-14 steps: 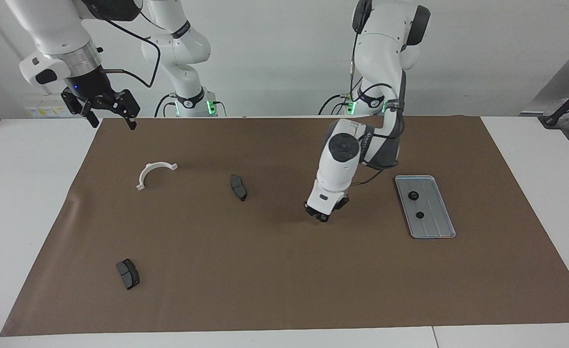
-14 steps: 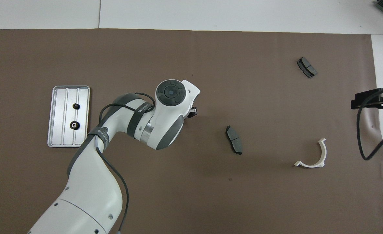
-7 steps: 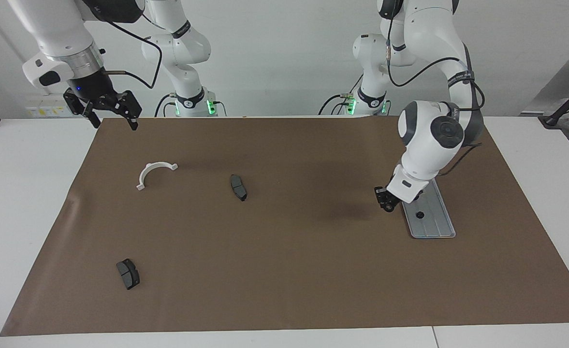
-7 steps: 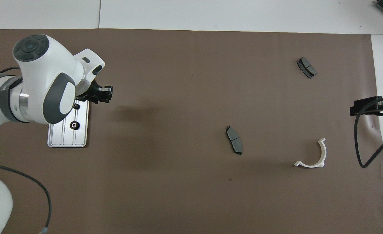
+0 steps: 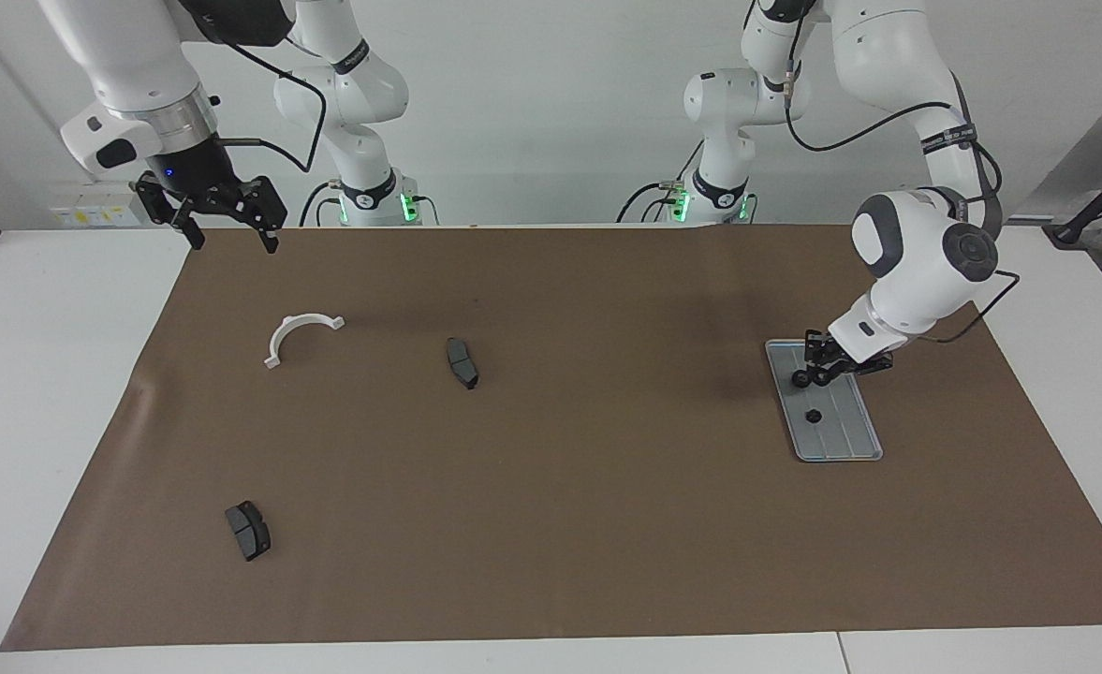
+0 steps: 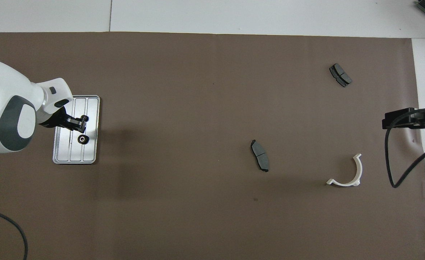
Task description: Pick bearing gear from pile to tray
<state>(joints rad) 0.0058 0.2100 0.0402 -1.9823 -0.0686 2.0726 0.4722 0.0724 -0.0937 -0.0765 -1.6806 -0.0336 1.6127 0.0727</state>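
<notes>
Facing view: left gripper (image 5: 817, 368) over the tray (image 5: 850, 440), centre right.
It pinches a gear (image 5: 801, 379); right gripper (image 5: 225, 229), upper left, is spread.

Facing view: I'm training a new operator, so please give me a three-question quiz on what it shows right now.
1. True or false: the left gripper is over the tray.
2. How many brake pads lie on the mat?
3. The right gripper is: A) resting in the tray; B) up over the mat's edge at its own end, waiting; C) gripping the white bracket.

Key: 1 true; 2 two; 3 B.
</notes>
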